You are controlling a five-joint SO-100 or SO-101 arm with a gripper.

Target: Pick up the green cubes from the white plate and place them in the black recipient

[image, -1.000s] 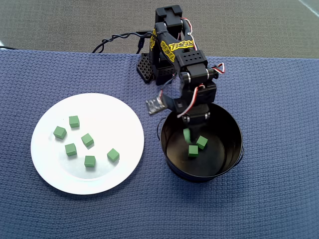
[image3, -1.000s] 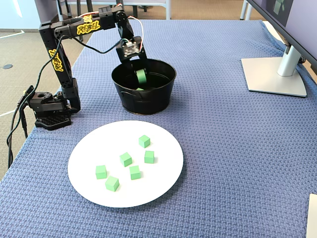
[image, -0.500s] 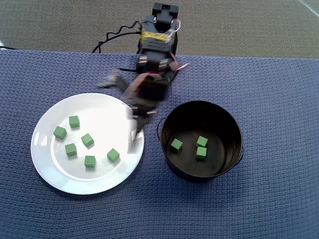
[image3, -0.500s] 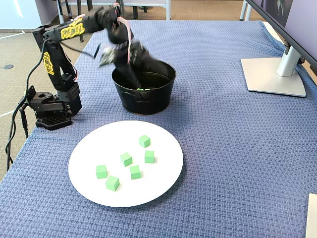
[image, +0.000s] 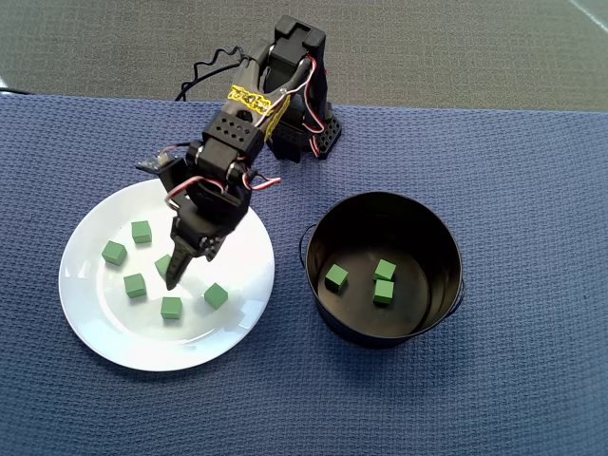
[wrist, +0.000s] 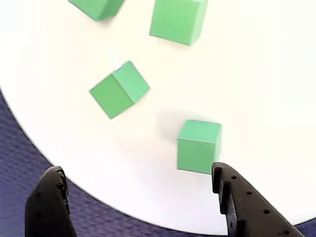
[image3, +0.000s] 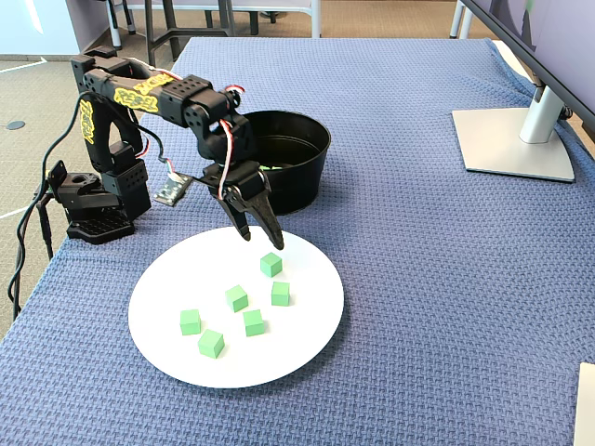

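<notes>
Matte green cubes [image: 171,307] dot glossy round white plate [image: 95,323] — tool [image3: 263,237] agape.

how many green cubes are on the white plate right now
6 green cubes on the white plate, and one partly hidden overhead by the claw.

surface: blue woven cloth [image3: 418,279] | floor: grey carpet [image: 456,47] | monitor stand [image3: 521,139] far right | bright, even light
</notes>
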